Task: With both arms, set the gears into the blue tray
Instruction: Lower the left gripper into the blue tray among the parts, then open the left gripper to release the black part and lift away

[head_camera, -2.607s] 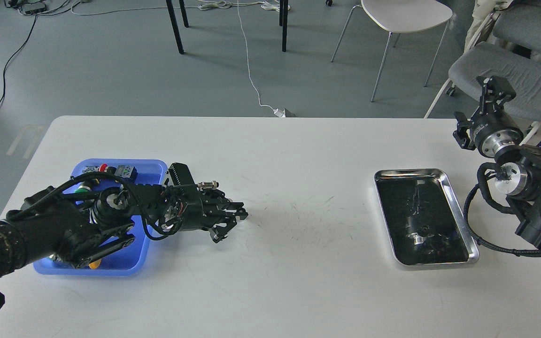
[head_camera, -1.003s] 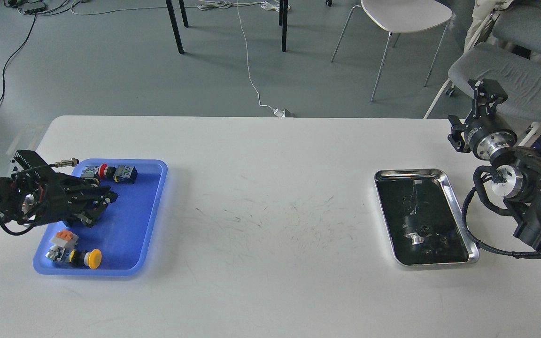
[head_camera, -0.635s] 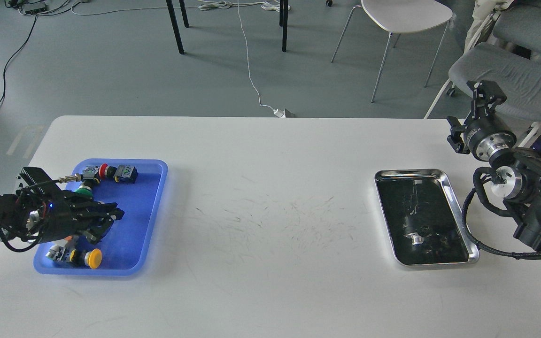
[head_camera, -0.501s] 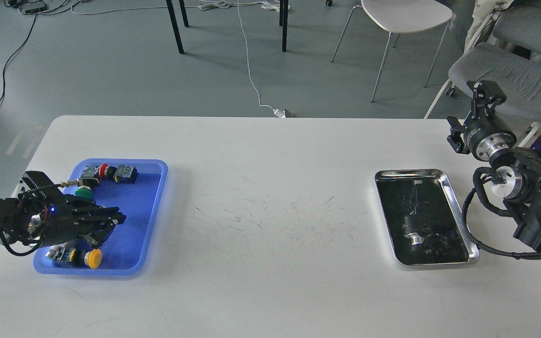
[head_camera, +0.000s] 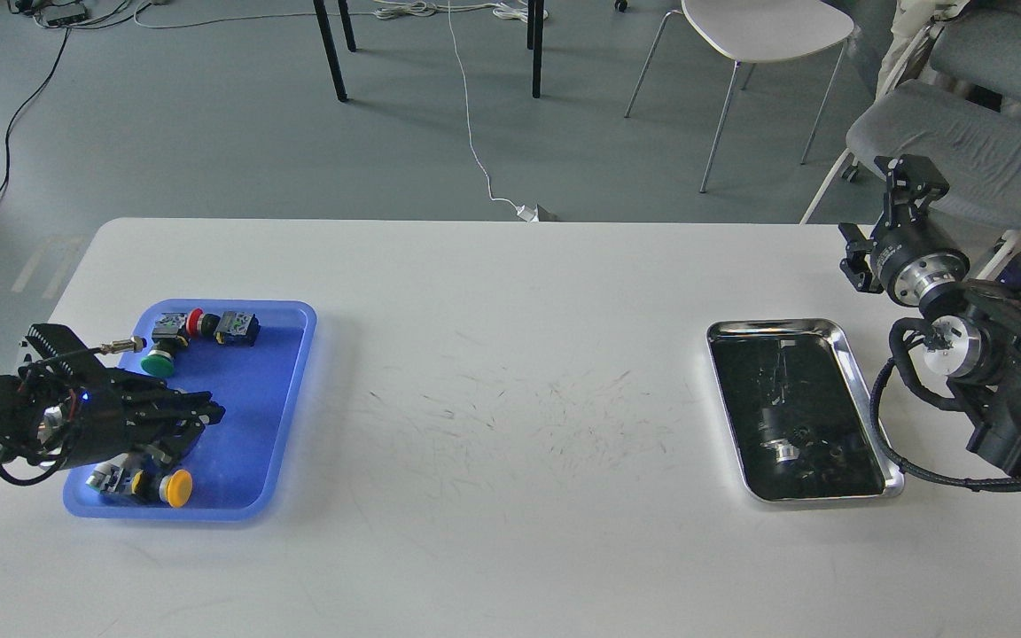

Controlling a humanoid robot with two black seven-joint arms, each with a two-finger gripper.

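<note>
Since 0.5 s ago my left hand [head_camera: 196, 416] has drifted slightly up and back over the blue tray [head_camera: 284, 399]; the right hand [head_camera: 914, 173] has barely shifted. That left hand hovers above the tray's near-left part, its dark fingers bunched together so I cannot tell whether they are parted or pinching anything. Below it sit push buttons, a yellow-capped one [head_camera: 177, 488] just under the fingertips and a green-capped one [head_camera: 156, 361] beyond them. The right hand is raised well clear of the tabletop [head_camera: 510, 372], pointing away, and I cannot tell its opening either. Gears [head_camera: 816, 447], as far as I can judge, are the small dark bits in the near end of the steel tray [head_camera: 856, 372], down and left of the right hand. I'd release low over bare blue floor, avoiding the buttons, then bring the right hand down squarely onto 1 gear.
</note>
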